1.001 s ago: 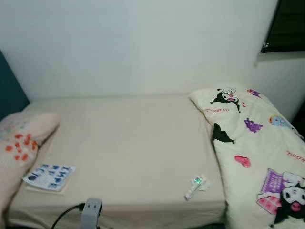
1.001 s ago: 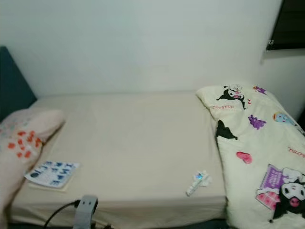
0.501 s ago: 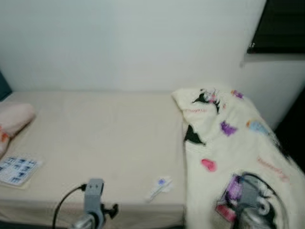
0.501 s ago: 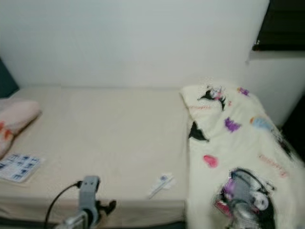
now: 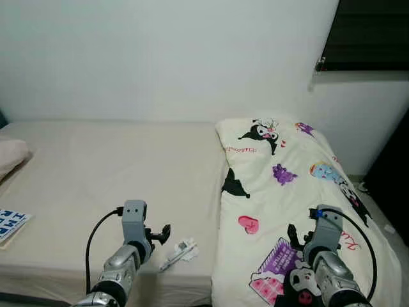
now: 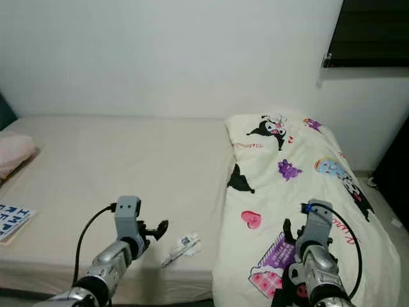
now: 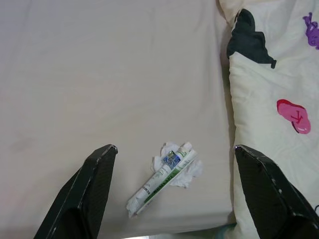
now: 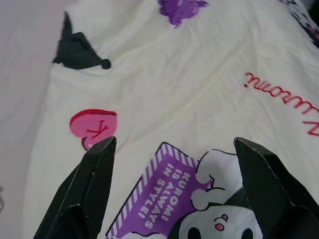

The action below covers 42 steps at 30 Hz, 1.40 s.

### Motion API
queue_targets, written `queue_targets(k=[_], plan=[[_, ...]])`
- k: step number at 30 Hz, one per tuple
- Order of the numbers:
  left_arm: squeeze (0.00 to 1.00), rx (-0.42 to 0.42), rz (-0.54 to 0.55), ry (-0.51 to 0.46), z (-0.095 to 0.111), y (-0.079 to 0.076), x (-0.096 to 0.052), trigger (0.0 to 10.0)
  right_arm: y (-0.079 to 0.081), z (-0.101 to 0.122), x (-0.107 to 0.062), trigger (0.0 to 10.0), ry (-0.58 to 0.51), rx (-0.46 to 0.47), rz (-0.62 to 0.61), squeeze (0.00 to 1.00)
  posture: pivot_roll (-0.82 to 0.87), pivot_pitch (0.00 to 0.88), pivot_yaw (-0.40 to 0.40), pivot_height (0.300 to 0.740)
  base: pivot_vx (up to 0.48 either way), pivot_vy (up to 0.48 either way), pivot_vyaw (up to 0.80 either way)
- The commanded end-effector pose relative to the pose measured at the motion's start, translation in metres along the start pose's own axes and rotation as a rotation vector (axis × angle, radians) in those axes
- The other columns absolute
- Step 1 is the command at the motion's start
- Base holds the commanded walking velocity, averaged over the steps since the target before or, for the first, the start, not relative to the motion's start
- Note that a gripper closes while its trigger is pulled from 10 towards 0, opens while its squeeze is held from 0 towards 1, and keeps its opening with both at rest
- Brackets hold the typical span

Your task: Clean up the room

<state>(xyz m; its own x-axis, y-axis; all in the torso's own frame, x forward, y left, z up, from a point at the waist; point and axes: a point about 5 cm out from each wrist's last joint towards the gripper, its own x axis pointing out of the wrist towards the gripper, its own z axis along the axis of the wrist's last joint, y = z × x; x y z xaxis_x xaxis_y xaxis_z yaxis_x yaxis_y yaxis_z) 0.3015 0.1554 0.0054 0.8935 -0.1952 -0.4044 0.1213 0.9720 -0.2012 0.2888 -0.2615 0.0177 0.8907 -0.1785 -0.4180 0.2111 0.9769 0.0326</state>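
Observation:
A white tube with a crumpled tissue [image 5: 179, 251] lies on the beige bed sheet [image 5: 115, 166] near the bed's front edge. My left gripper [image 5: 158, 235] hovers just left of it, open, and in the left wrist view the tube [image 7: 164, 179] lies between the spread fingers [image 7: 94, 194]. A cream blanket with cartoon prints [image 5: 287, 185] covers the bed's right end. My right gripper [image 5: 292, 235] is over its front part, open and holding nothing; the blanket's purple print [image 8: 159, 199] is under it.
A blue and white booklet [image 5: 9, 224] lies at the bed's front left, with a pink pillow [image 5: 9, 157] behind it. A white wall runs behind the bed. A dark window [image 5: 370, 32] is at the upper right, and floor [image 5: 383, 217] shows beyond the blanket.
The camera has swung to the right, so the bed and blanket shifted left in view. Both arms have risen into view, the left by the tube, the right over the blanket.

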Motion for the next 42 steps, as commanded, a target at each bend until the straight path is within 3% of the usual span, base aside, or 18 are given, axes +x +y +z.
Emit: queue_targets(k=[1,5,10,11,13,17,19,20,21,23,30,35,42], plan=[[0.0,0.039,0.006,-0.007,0.002,0.005,-0.001,10.0,0.011,0.014,0.004,10.0,-0.047,-0.014,0.051,0.0,-0.05,0.0,0.01,0.7,0.0,0.0,0.0],[0.0,0.064,-0.014,-0.006,0.0,0.0,-0.001,10.0,0.015,0.02,0.006,10.0,-0.068,-0.023,0.071,0.0,-0.05,0.0,0.008,0.69,0.0,0.0,0.0],[0.0,0.215,-0.099,-0.004,-0.003,-0.023,0.002,10.0,0.02,0.027,0.007,10.0,-0.088,-0.048,0.108,0.0,-0.06,0.0,0.004,0.675,0.0,0.0,0.0],[0.0,0.215,-0.099,-0.004,-0.003,-0.023,0.002,10.0,0.02,0.027,0.007,10.0,-0.088,-0.048,0.108,0.0,-0.06,0.0,0.004,0.675,0.0,0.0,0.0],[0.0,0.303,-0.176,-0.027,0.001,-0.043,0.007,10.0,0.021,0.025,0.006,10.0,-0.079,-0.066,0.12,0.0,-0.07,0.0,0.001,0.665,0.0,0.0,0.0],[0.0,0.359,-0.245,-0.055,0.007,-0.061,0.01,10.0,0.02,0.022,0.006,10.0,-0.066,-0.076,0.118,0.0,-0.07,0.0,0.0,0.655,0.0,0.0,0.0],[0.0,0.423,-0.333,-0.097,0.012,-0.087,0.013,10.0,0.021,0.016,0.004,10.0,-0.045,-0.094,0.12,0.0,-0.08,0.0,0.005,0.645,0.0,0.0,0.0],[0.0,0.423,-0.333,-0.097,0.012,-0.087,0.013,10.0,0.021,0.016,0.004,10.0,-0.045,-0.094,0.12,0.0,-0.08,0.0,0.005,0.645,0.0,0.0,0.0],[0.0,0.435,-0.374,-0.122,0.016,-0.103,0.014,10.0,0.024,0.009,0.002,10.0,-0.017,-0.126,0.136,0.0,-0.08,0.0,0.006,0.635,0.0,0.0,0.0],[0.0,0.41,-0.382,-0.132,0.019,-0.111,0.015,10.0,0.027,0.002,0.0,10.0,0.003,-0.16,0.154,0.0,-0.09,0.0,0.008,0.625,0.0,0.0,0.0],[0.0,0.4,-0.362,-0.159,0.025,-0.118,0.017,10.0,0.024,-0.019,-0.015,10.0,0.005,-0.174,0.168,0.0,-0.11,0.002,0.021,0.59,0.0,0.0,0.0],[0.0,0.416,-0.33,-0.169,0.029,-0.116,0.018,10.0,0.027,-0.021,-0.025,10.0,-0.031,-0.155,0.196,0.0,-0.13,0.023,0.035,0.575,0.0,0.0,0.0],[0.0,0.376,-0.288,-0.176,0.041,-0.113,0.023,10.0,0.029,-0.016,-0.04,10.0,-0.089,-0.136,0.216,0.0,-0.16,0.075,0.061,0.555,0.0,0.0,0.0]])
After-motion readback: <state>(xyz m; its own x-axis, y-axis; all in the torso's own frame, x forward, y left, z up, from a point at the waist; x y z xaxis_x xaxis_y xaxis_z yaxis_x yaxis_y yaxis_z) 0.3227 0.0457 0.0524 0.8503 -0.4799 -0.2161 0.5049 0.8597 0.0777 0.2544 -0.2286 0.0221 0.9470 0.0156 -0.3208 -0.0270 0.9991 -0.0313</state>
